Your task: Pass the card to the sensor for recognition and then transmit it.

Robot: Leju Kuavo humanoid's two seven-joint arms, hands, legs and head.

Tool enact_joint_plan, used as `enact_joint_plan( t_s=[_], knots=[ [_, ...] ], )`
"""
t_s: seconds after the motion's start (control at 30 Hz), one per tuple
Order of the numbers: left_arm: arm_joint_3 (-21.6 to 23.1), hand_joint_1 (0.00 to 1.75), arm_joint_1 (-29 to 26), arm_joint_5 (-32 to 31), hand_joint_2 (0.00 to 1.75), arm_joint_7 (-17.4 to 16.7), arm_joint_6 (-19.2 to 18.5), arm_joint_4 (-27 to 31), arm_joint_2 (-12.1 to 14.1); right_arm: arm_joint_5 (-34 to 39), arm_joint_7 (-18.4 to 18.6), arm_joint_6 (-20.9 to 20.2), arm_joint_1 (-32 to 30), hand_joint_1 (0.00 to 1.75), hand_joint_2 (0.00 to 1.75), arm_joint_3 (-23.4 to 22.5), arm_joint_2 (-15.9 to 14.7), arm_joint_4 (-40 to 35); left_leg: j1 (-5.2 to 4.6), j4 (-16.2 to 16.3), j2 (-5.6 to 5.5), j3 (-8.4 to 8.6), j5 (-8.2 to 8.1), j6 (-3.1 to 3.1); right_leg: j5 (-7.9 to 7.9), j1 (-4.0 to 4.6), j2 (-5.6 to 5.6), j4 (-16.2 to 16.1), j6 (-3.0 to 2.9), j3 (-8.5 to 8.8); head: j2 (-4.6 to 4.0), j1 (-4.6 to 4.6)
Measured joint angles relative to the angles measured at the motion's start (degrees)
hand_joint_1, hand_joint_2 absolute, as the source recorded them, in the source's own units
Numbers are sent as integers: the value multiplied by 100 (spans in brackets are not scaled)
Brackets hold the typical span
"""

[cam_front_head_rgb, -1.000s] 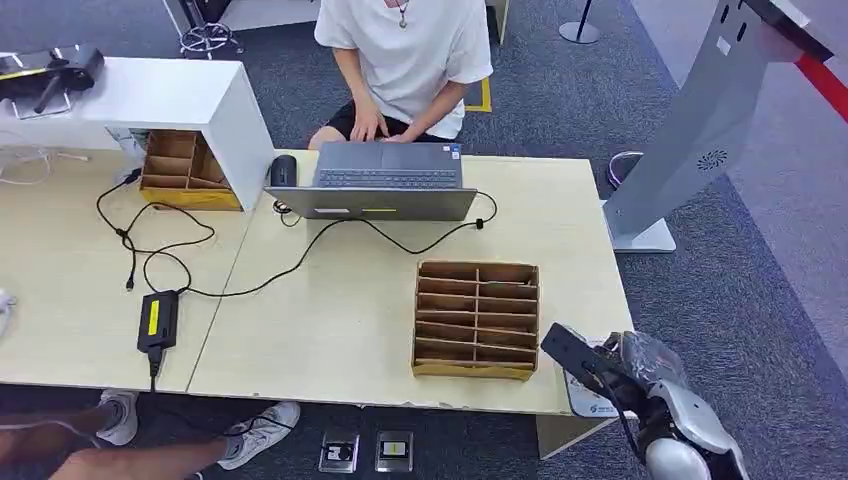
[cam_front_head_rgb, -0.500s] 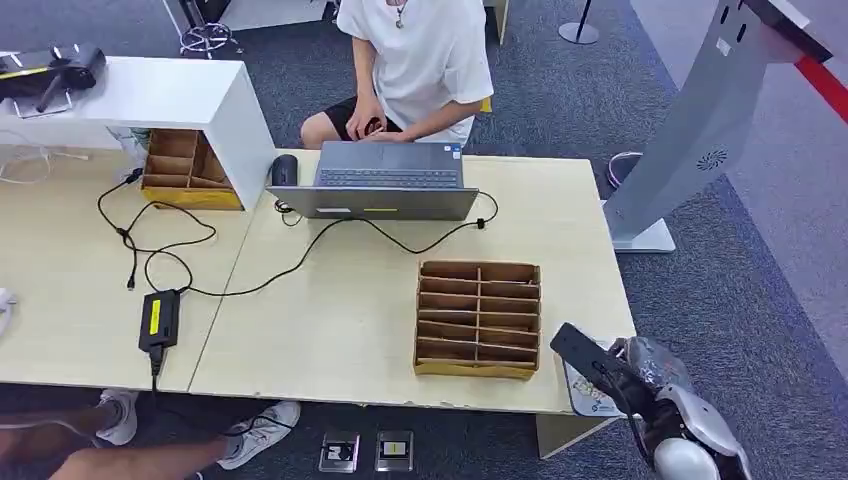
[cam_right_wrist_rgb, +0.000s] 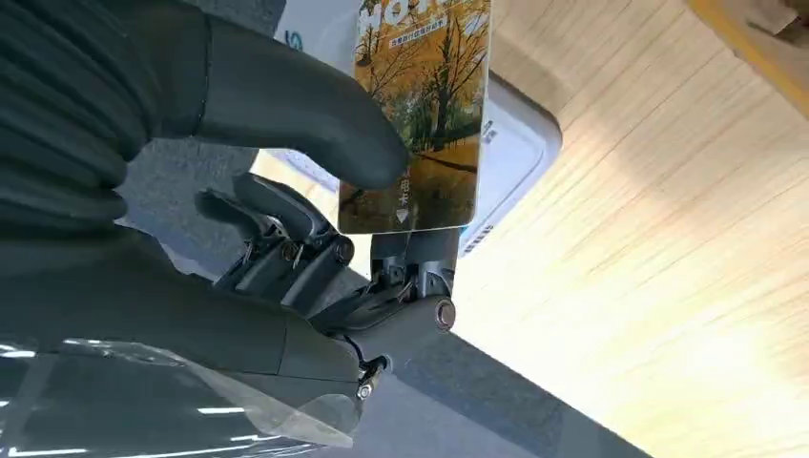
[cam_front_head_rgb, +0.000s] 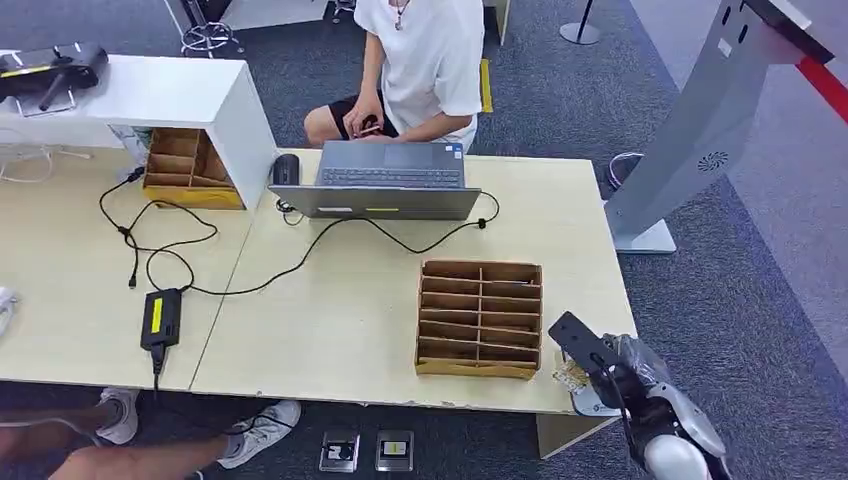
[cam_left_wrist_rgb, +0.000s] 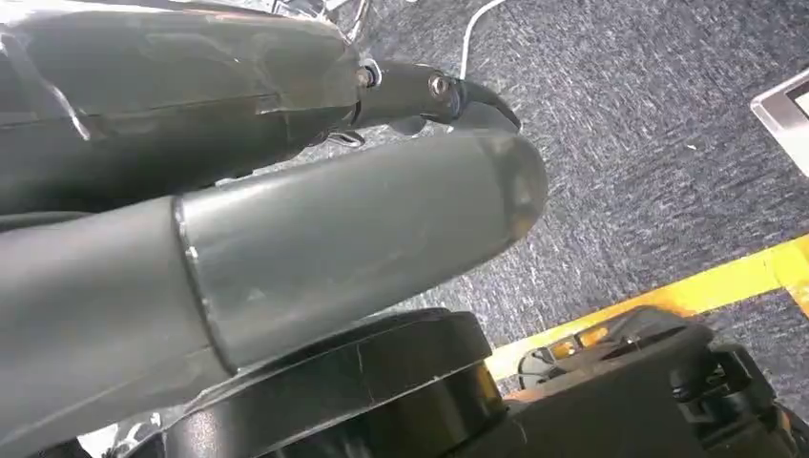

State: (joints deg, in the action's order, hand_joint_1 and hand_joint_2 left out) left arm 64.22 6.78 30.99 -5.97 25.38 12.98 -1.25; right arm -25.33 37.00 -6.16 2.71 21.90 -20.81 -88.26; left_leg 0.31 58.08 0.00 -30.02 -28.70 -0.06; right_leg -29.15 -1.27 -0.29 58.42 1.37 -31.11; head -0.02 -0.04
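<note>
Here the card, pinched by the right hand, seemingly overlies the sensor.

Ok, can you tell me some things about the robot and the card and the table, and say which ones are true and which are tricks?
1. The right hand holds a card with yellow trees on it. True.
2. The card is tucked into the cardboard organizer. False: the hand holds it over the white sensor at the table's corner.
3. The laptop is open. True.
4. The person is reaching for the card. False: their hands are in their lap.
</note>
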Motion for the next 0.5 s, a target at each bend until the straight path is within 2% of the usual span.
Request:
enact_joint_plan(
  t_s=[0.3, 0.5],
  knots=[
    [0, 0, 0, 37, 0, 22, 17, 0, -2, -323, 35, 179, 172, 175, 175, 288, 26, 349, -1, 2, -1, -6, 4, 7, 7, -1, 0, -7, 10, -2, 0, 0],
    [0, 0, 0, 46, 0, 22, 24, 0, -4, -822, 37, -31, 190, 175, 175, 350, 28, 509, -2, 7, -2, -9, 2, 14, 10, -1, 0, -11, 14, -2, 0, 0]
  ],
)
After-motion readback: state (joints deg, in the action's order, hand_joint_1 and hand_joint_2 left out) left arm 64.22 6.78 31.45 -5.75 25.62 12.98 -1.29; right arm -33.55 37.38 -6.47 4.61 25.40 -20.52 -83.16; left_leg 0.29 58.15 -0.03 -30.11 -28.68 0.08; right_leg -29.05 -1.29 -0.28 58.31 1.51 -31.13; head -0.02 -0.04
